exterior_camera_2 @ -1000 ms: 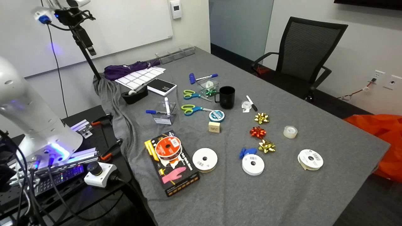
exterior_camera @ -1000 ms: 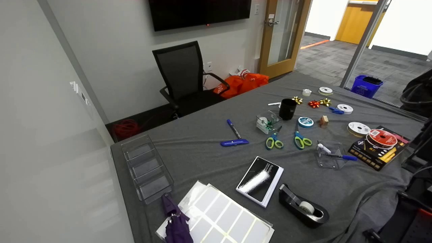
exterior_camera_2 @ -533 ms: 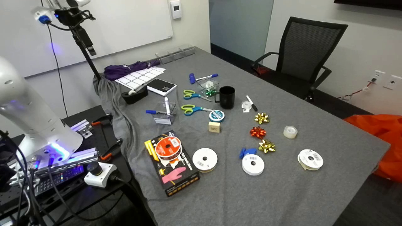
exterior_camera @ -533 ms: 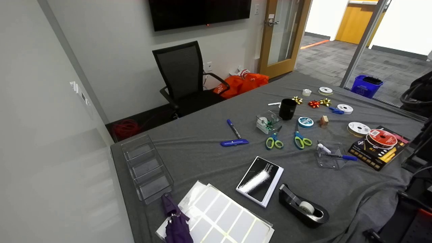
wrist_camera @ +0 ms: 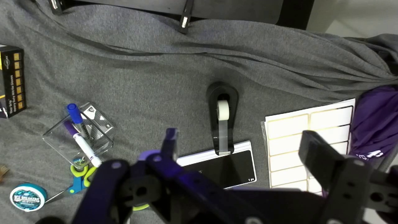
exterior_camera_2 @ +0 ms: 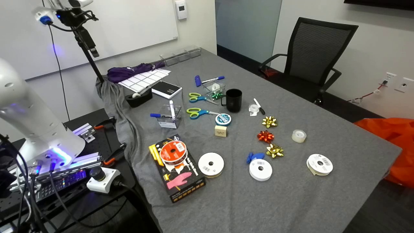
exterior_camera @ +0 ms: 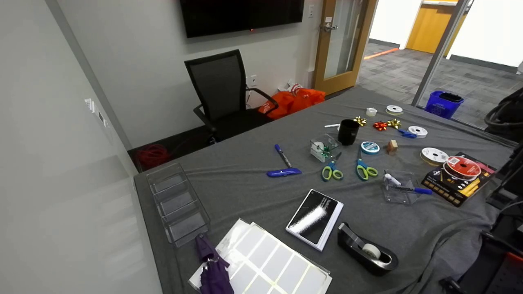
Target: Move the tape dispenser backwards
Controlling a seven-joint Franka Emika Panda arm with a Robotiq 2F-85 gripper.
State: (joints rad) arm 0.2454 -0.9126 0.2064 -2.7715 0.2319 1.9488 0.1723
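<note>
The black tape dispenser (exterior_camera: pixel 353 246) with its pale tape roll stands on the grey cloth near the robot's side of the table. It also shows in an exterior view (exterior_camera_2: pixel 139 101) and in the wrist view (wrist_camera: pixel 223 133), its narrow end towards the gripper. My gripper (wrist_camera: pixel 241 137) is open with wide-apart fingers and nothing between them. It is above the table, and the dispenser's narrow end appears between the two fingertips in the wrist view. In an exterior view a dark finger (exterior_camera_2: pixel 86 39) hangs high at the upper left, apart from the dispenser.
A black-topped white box (exterior_camera: pixel 312 220) lies close to the dispenser's narrow end. White label sheets (wrist_camera: pixel 287 146) and a purple umbrella (wrist_camera: pixel 377 121) lie beside it. A clear pen holder (exterior_camera_2: pixel 168 118) stands on the other side. Cloth folds (wrist_camera: pixel 192 53) run along the table edge.
</note>
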